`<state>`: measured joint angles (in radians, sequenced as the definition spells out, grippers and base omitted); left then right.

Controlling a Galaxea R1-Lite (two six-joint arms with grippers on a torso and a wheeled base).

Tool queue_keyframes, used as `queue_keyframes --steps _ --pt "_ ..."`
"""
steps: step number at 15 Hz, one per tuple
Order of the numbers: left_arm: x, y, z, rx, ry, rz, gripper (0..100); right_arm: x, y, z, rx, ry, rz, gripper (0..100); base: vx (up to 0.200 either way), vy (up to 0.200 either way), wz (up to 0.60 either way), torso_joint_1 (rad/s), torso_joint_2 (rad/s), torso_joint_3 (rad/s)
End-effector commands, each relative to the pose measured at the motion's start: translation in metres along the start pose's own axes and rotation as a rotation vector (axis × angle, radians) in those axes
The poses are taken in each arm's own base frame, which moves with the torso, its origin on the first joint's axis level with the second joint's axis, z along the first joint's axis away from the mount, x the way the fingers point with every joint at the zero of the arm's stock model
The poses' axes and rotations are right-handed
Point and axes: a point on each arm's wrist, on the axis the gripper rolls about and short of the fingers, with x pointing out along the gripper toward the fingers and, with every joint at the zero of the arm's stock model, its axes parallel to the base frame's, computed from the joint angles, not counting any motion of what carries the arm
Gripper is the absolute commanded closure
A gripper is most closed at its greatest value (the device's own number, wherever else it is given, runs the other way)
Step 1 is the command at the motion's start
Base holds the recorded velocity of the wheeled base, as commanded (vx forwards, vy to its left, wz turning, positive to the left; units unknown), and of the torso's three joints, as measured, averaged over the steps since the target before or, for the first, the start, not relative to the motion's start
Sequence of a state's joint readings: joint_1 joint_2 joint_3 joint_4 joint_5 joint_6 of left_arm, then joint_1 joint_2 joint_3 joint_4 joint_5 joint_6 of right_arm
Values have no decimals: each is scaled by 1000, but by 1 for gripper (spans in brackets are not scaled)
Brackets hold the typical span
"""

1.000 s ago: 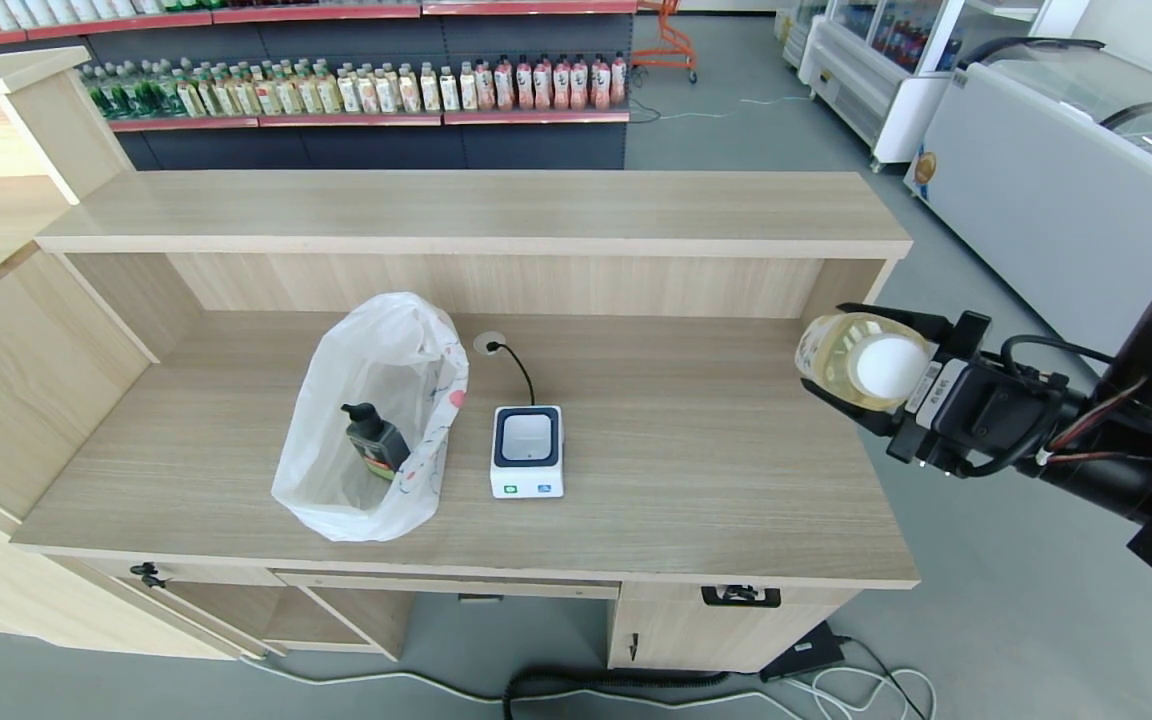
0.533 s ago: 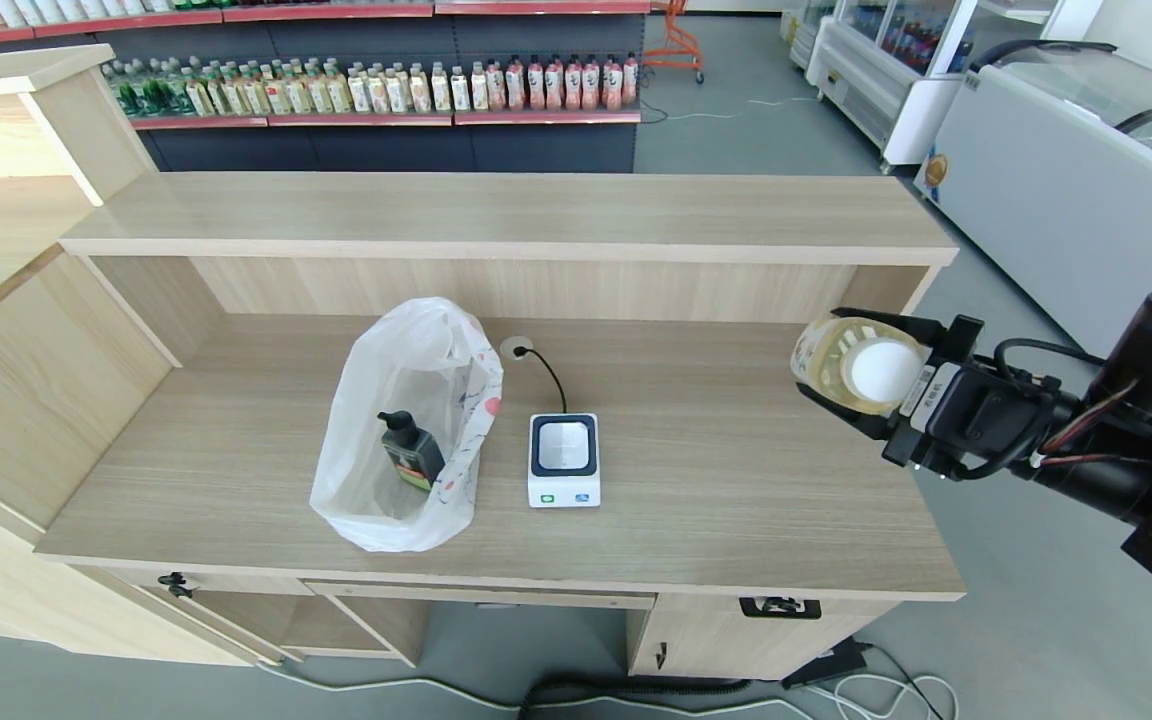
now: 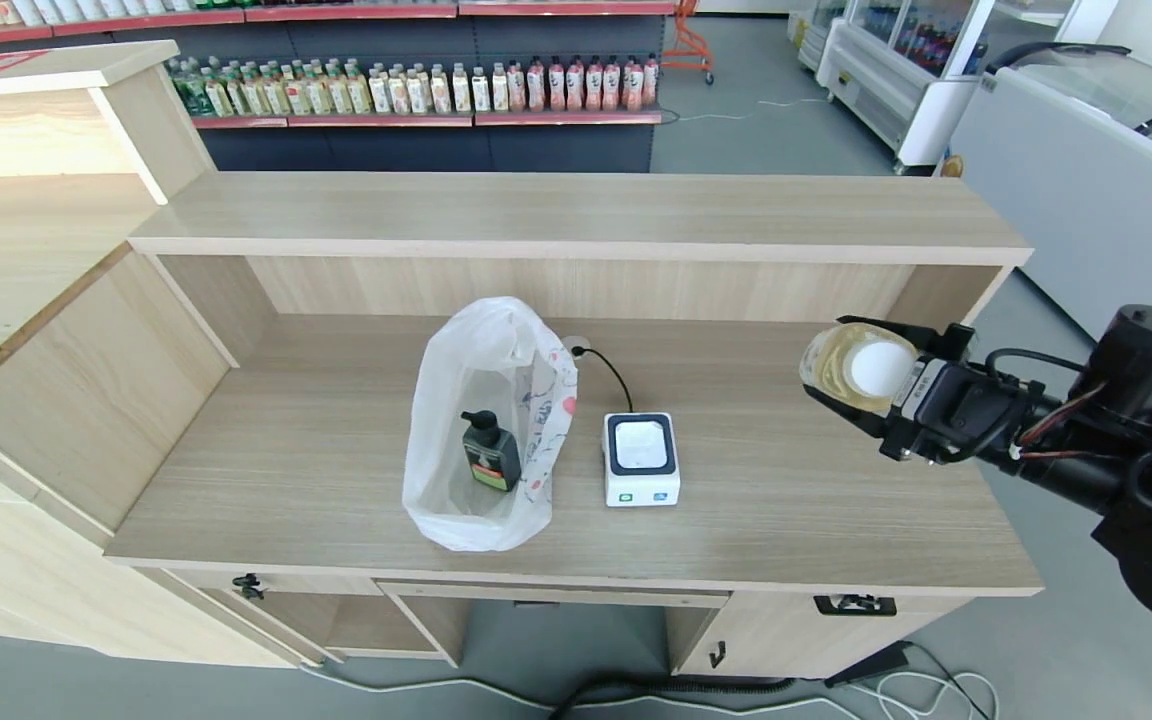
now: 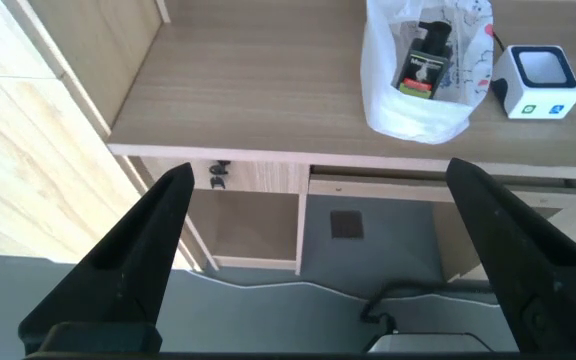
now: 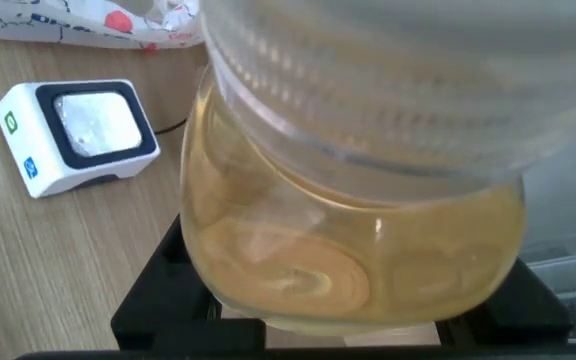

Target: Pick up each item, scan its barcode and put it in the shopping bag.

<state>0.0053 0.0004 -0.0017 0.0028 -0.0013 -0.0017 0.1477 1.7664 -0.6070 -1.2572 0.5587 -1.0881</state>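
Light wood checkout counter (image 3: 786, 500) on grey floor (image 3: 766, 140); drink-bottle shelves (image 3: 416, 92) behind, white chest freezers (image 3: 1056, 170) to the right.

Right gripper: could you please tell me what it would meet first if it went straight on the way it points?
Probably the counter's raised back, after passing behind the scanner; the right gripper holds a bottle, and depth is unclear.

Shop: drink shelves (image 3: 416, 92), counter (image 3: 796, 480), perhaps freezers (image 3: 1056, 170).

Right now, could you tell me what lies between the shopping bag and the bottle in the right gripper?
The head view shows the barcode scanner beside the shopping bag; from there to the bottle, the counter is bare.
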Motion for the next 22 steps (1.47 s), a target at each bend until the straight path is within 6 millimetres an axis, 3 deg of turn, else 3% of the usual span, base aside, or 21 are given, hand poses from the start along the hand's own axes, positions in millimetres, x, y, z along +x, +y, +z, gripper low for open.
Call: queue_keyframes --steps 1,5,15,22 --pt "0 0 0 0 0 1 0 14 12 -20 49 -2 13 100 0 200 0 7 -2 7" --pt "0 0 0 0 0 2 0 32 30 -42 124 -33 33 100 0 0 0 0 0 0" --pt "0 0 0 2 0 2 0 47 80 -77 145 -79 93 100 0 0 0 0 0 0" --pt "0 0 0 3 0 2 0 69 89 -91 133 -104 82 100 0 0 0 0 0 0"
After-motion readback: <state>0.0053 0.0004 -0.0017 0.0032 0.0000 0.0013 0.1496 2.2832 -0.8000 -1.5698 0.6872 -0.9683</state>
